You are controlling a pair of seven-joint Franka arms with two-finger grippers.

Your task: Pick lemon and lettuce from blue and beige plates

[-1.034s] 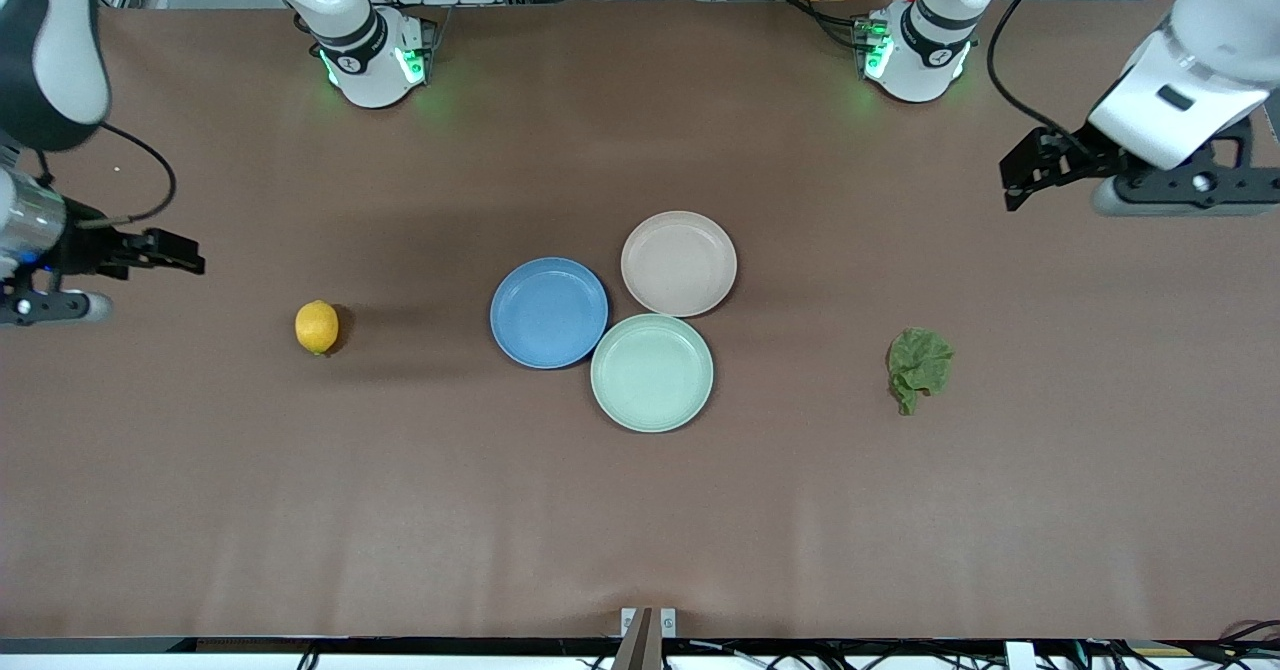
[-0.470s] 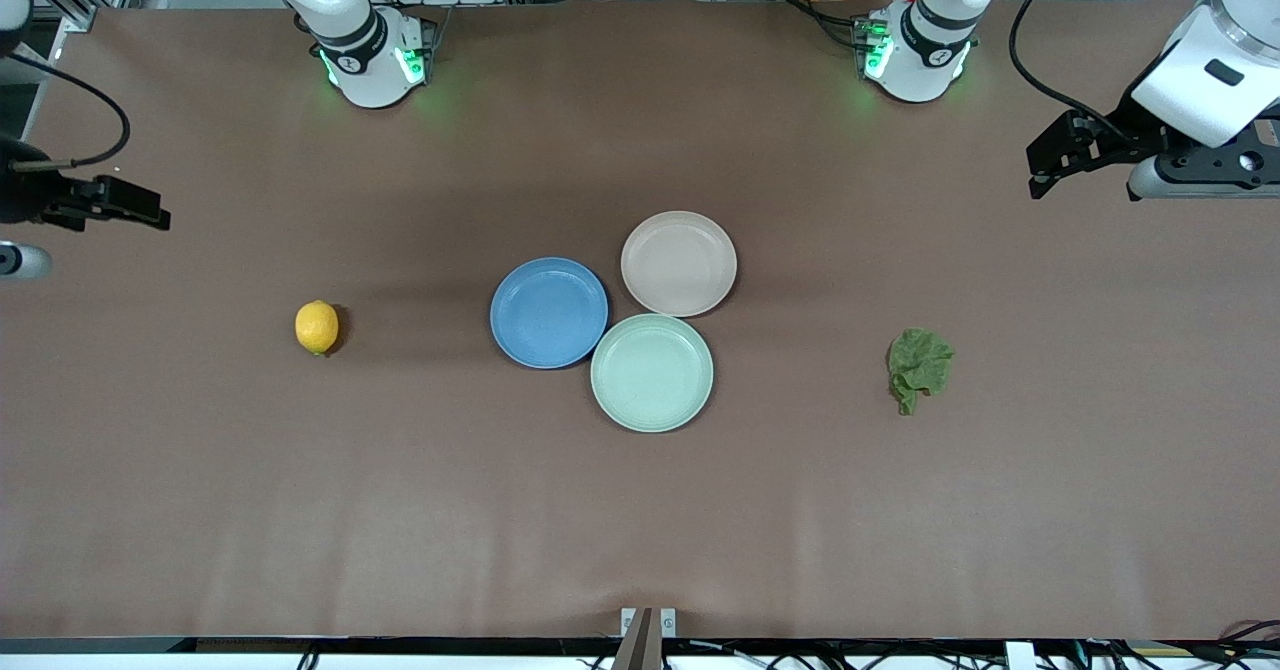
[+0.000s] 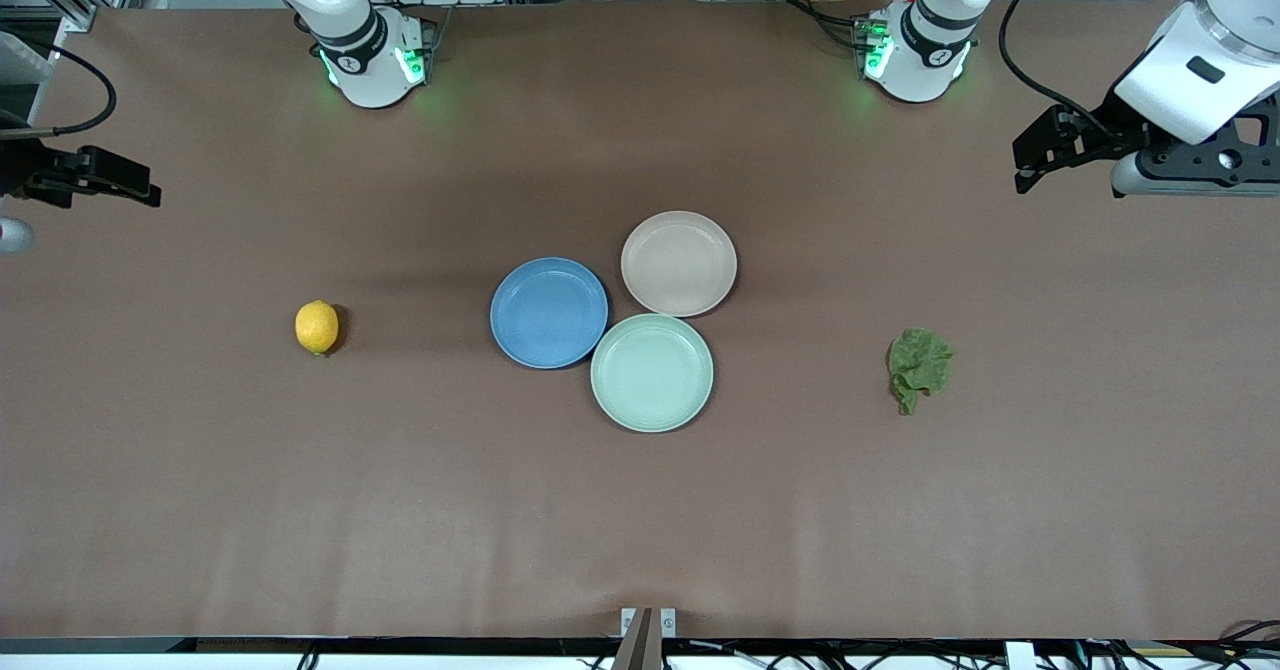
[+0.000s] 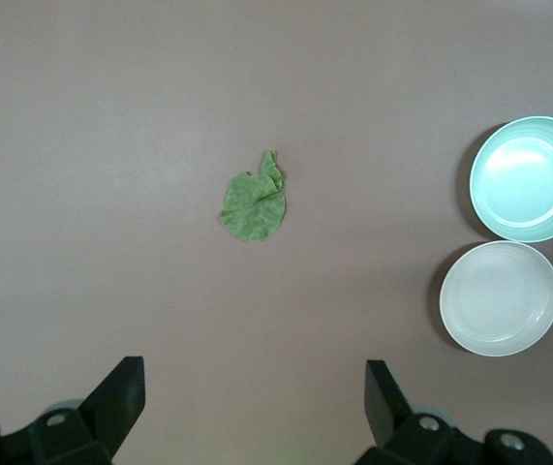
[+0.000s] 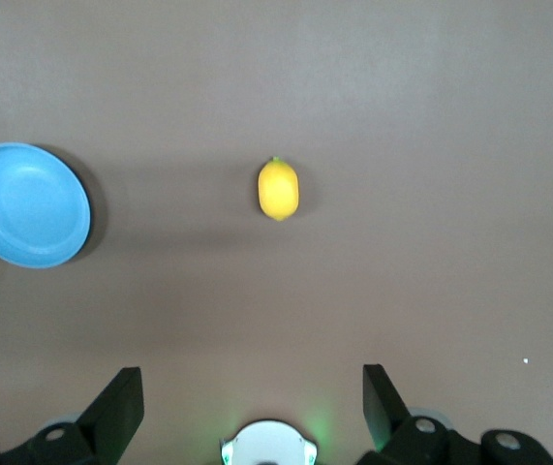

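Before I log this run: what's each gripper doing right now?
Left gripper: open, empty, over bare table.
Right gripper: open, empty, over bare table.

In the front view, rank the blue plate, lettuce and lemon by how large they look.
1. Blue plate, clearly the largest.
2. Lettuce, about half the plate's width.
3. Lemon, the smallest.
All lie on the table, so nearness hardly matters.

Matt brown surface (image 3: 640, 510); smooth matt blue plate (image 3: 549, 312), beige plate (image 3: 679, 263); smooth-rinded lemon (image 3: 317, 327); wrinkled lettuce (image 3: 919, 366).
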